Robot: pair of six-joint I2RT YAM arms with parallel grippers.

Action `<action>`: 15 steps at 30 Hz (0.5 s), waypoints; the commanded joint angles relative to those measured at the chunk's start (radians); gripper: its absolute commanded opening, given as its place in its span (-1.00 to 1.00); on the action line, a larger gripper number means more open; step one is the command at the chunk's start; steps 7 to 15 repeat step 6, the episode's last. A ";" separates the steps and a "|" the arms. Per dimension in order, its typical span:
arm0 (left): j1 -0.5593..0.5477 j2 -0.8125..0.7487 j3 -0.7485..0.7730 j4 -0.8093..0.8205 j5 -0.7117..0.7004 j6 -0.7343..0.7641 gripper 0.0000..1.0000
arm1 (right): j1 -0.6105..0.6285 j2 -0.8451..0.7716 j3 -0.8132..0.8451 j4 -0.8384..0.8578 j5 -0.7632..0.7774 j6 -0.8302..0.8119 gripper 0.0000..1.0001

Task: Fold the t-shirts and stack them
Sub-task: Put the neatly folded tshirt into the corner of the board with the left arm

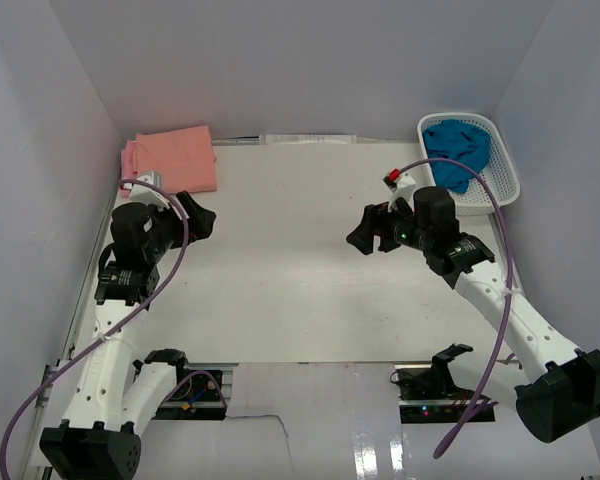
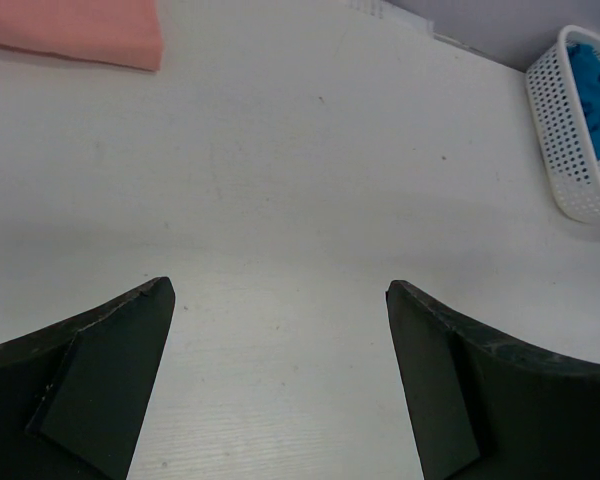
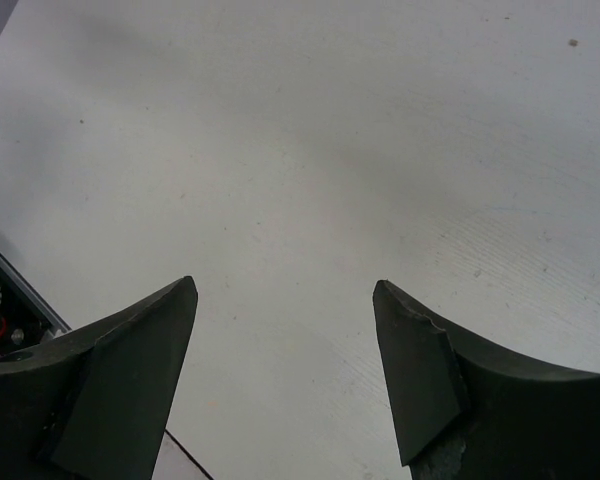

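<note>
Bright, even, diffuse light fills the white enclosure from overhead. Soft, faint shadows sit on the table [image 1: 280, 290] beneath both arms. Glare streaks the glossy front panel [image 1: 380, 445]. Up close the table grain reads sharp, while the left fingers [image 2: 100, 390] and right fingers [image 3: 120, 385] go near-black, their edges slightly soft.

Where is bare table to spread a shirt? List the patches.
Widest: the middle, between the left fingers and right fingers. Also the far strip between the pink stack and the basket. Crowded: both far corners.
</note>
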 commanded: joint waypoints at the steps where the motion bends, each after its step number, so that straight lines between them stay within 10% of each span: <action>1: 0.004 -0.033 -0.010 0.052 0.094 0.010 0.96 | 0.004 -0.028 -0.014 0.070 0.034 -0.012 0.54; 15: 0.004 -0.059 -0.024 0.055 0.096 0.012 0.96 | 0.004 -0.037 -0.020 0.060 0.066 -0.030 0.52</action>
